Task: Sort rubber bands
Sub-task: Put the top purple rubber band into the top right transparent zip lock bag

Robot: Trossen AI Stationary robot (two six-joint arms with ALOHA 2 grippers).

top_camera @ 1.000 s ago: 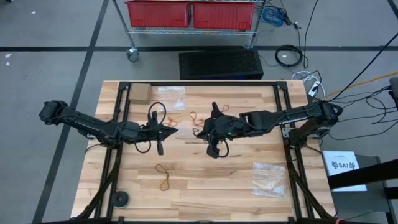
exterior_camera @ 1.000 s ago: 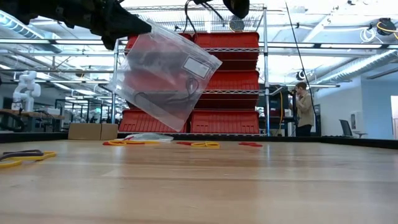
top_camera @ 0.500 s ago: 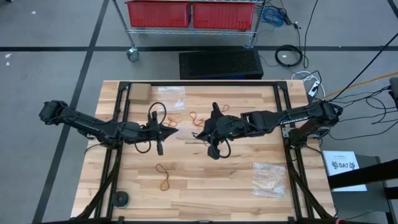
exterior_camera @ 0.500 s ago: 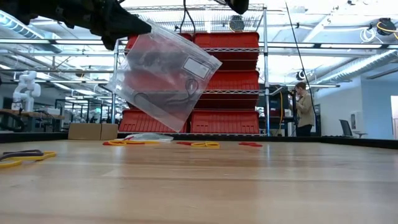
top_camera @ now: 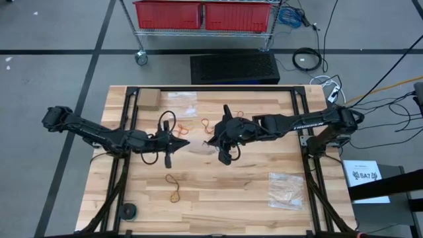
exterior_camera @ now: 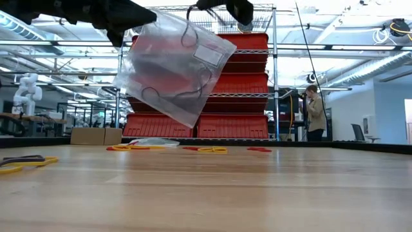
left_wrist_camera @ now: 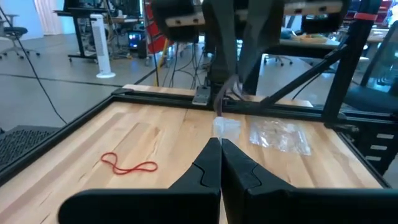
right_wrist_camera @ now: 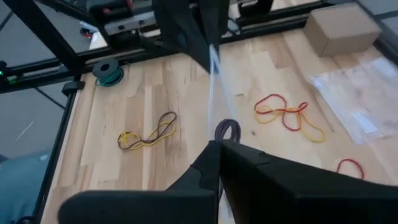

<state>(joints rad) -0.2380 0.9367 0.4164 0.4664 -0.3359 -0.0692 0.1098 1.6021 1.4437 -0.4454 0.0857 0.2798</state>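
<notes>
A clear plastic bag with dark rubber bands inside hangs above the table's middle. My left gripper is shut on its upper corner. My right gripper is shut just beside the bag's top edge, and a dark rubber band loops out past its fingertips. Loose red-orange bands and yellow-brown bands lie flat on the wood. My left gripper pinches the bag's upper corner between its two fingers, coming level from the table's left. The bag hangs tilted below the fingers, clear of the table. My right gripper pinches the dark band at the fingertips, slanting down from the right. I cannot tell whether it touches the bag.
A second clear bag lies near the right front. A third bag and a cardboard box lie at the far edge. A dark roll stands at the left front corner. Black frame rails run along both sides.
My right gripper has barely moved and has stayed shut. The bag has tipped and risen, its free upper corner standing higher than before, while my left gripper has kept its place and hold.
</notes>
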